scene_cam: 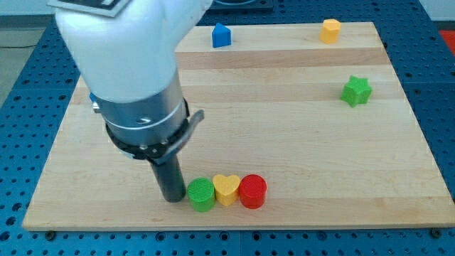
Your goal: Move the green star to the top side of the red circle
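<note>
My tip [171,197] down on wooden board [284,163], touching or just left of green circle [201,194]. No claw on rod, so no open or closed state to tell. Green circle, yellow heart [227,190], red circle [252,191] in touching row near view's bottom. Green star [356,91] at view's right, well apart from red circle. Blue block [221,35], orange block [330,30] along top edge.

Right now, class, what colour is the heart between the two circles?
Yellow: the heart, camera view.
</note>
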